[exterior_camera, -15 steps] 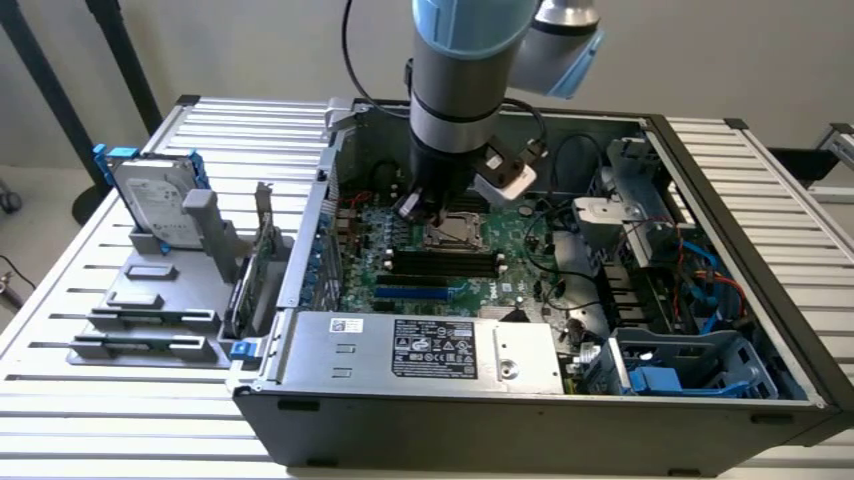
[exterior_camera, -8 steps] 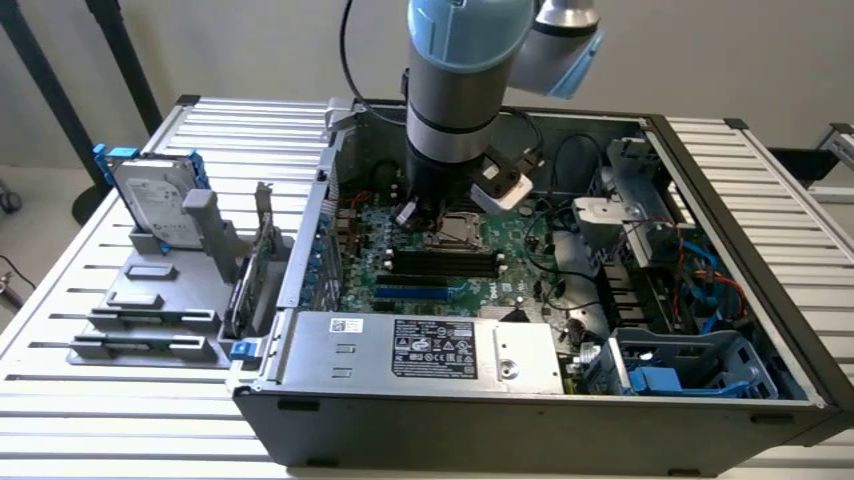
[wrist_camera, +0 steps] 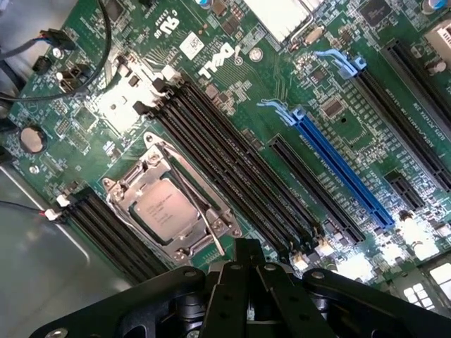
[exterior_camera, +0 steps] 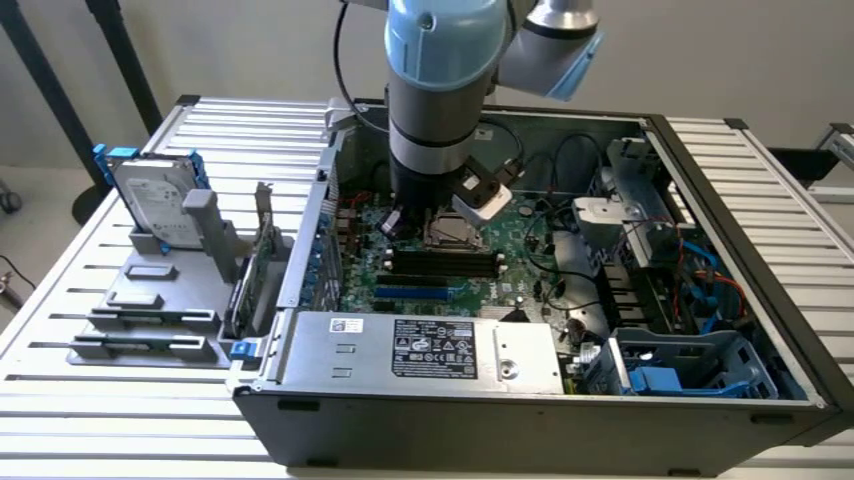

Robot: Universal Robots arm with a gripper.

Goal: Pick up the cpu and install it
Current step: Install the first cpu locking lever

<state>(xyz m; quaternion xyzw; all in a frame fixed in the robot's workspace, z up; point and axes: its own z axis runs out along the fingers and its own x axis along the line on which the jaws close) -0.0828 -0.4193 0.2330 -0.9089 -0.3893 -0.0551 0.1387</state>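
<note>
cpu (wrist_camera: 164, 208): is being kept inside the socket frame (wrist_camera: 169, 208).
gripper (wrist_camera: 246, 262): is being held shut, empty, just beside the socket frame.

Bright even light, white glare on motherboard (wrist_camera: 232, 91)

The cpu (wrist_camera: 163, 209) had a dull silver-grey metal lid, smooth with faint print, ringed by a brighter polished metal socket frame (wrist_camera: 211, 227). The motherboard (wrist_camera: 282, 91) looked glossy green laminate, its long slots (wrist_camera: 211, 134) matt black plastic, one slot (wrist_camera: 345, 176) shiny blue plastic. The gripper (wrist_camera: 243, 271) was matt black metal with bright screws. The case (exterior_camera: 534, 430) looked brushed grey sheet metal.
</note>
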